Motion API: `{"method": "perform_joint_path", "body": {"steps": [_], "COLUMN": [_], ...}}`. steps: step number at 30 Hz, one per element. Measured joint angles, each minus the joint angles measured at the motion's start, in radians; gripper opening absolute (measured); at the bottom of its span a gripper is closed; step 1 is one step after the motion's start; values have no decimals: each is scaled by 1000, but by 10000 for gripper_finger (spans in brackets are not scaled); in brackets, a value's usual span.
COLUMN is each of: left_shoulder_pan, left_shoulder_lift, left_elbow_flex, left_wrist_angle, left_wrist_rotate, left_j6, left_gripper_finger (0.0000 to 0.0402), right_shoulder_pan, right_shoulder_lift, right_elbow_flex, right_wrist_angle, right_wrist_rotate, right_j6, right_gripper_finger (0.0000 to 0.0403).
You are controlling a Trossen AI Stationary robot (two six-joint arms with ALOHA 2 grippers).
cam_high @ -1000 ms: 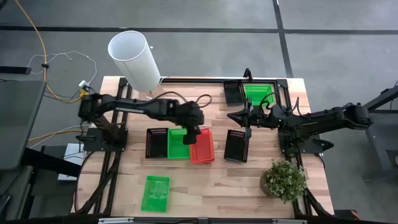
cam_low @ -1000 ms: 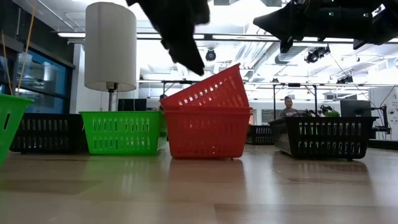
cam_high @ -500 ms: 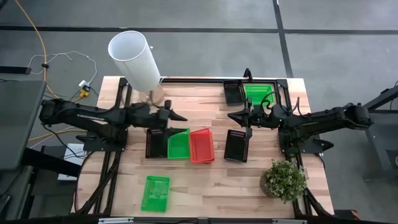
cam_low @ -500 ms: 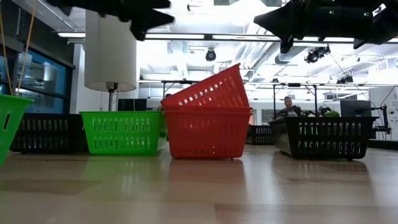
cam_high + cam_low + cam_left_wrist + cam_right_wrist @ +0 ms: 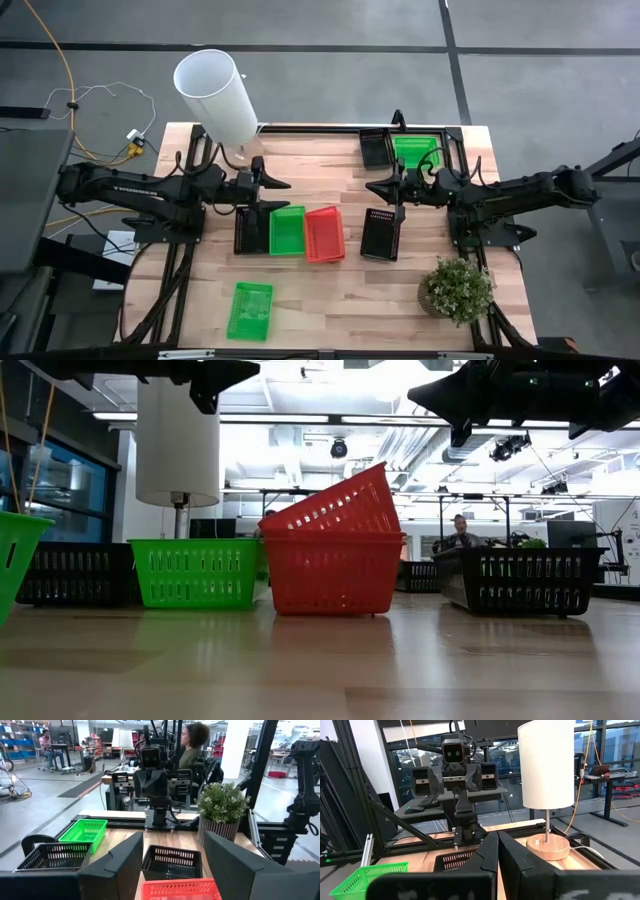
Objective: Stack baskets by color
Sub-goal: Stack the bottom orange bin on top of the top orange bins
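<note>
- Left gripper [image 5: 281, 184] hovers left of centre in the high view, jaws wide, holding nothing, above the black basket [image 5: 251, 230].
- Right gripper [image 5: 372, 187] hangs right of centre, jaws closed and empty, over another black basket [image 5: 381, 234].
- Centre row: black basket, green basket [image 5: 288, 230], red stack [image 5: 324, 233]; its top red basket [image 5: 336, 505] sits tilted.
- A lone green basket [image 5: 249, 310] lies lower left.
- Upper right hold a black basket [image 5: 374, 149] and a green one [image 5: 415, 151].
</note>
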Motion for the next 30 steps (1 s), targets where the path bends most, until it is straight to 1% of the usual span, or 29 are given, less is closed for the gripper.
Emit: {"method": "perform_joint_path", "body": {"steps": [7,10,13,17,18,19,21,25,27,30], "left_shoulder_pan": [0,-1,-19,-78,-96,-113,-145,-194,-210,-225], "left_shoulder_lift": [-5,-42,-79,-135,-147,-158,-182,-224,-242,-258], "left_elbow_flex": [0,0,0,0,-1,-9,-48,-184,-248,-321], "left_wrist_angle": [-4,-18,-64,-116,-121,-115,-78,61,154,284], "left_wrist_rotate": [0,0,-22,-97,-122,-141,-173,-232,-253,-254], "left_j6": [11,19,39,93,102,105,111,116,109,107], "left_gripper_finger": [194,173,128,32,17,10,12,2,2,1], "right_shoulder_pan": [0,0,0,1,1,1,1,15,48,109], "right_shoulder_lift": [0,0,0,0,0,0,0,16,54,144], "right_elbow_flex": [0,0,0,0,0,0,-1,-1,-1,-1], "right_wrist_angle": [0,-1,-13,-49,-59,-69,-78,-74,-53,22], "right_wrist_rotate": [0,-18,-45,-80,-81,-85,-85,-90,-71,-14], "right_j6": [12,17,33,34,34,34,34,53,60,59], "right_gripper_finger": [0,0,0,0,0,0,0,0,0,0]}}
